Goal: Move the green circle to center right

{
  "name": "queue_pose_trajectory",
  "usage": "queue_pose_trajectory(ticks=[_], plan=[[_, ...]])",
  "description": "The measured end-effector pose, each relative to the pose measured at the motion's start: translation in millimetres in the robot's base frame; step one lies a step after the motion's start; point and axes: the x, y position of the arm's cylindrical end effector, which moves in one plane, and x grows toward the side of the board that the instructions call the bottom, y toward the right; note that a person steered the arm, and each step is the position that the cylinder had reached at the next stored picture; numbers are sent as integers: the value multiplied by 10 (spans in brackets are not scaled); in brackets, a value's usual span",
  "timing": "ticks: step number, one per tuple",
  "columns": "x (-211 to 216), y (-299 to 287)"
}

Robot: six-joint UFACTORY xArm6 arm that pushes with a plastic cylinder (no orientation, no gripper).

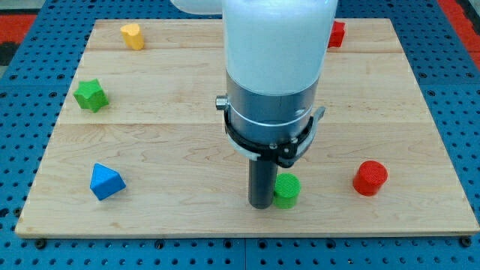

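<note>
The green circle [286, 190] is a short green cylinder near the view's bottom, a little right of the middle. My tip [261, 204] stands right against its left side, touching or nearly touching it. The rod hangs from the arm's large white and grey body, which hides the middle of the board behind it.
A red cylinder [370, 178] lies to the right of the green circle. A red block [337, 34] is at the top right, partly hidden by the arm. A yellow block [133, 35] is at the top left, a green star-like block [91, 95] at the left, a blue block [106, 181] at the bottom left.
</note>
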Motion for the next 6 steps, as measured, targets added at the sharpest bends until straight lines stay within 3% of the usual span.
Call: queue_pose_trajectory(ticks=[1, 4, 5, 6], plan=[[156, 94], [-907, 899], [-941, 339], [-1278, 356]])
